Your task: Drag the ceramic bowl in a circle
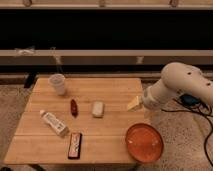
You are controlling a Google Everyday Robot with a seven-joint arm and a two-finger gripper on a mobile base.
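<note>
This looks like a robot lab or test area rather than a home. A white robot arm (180, 82) reaches in from the right of the view; its gripper (134, 104) hangs over the table's (115, 90) right edge, near the ceramic bowl (144, 142) but apart from it. Dark cables (207, 120) trail behind the arm across a speckled hard floor (15, 107). The plain wooden table stands alone, with a white cup (57, 83) and a few small packaged items spread well apart on it. Behind it runs a long dark wall (100, 30) crossed by pale horizontal ledges (100, 56); no household furnishing shows.
</note>
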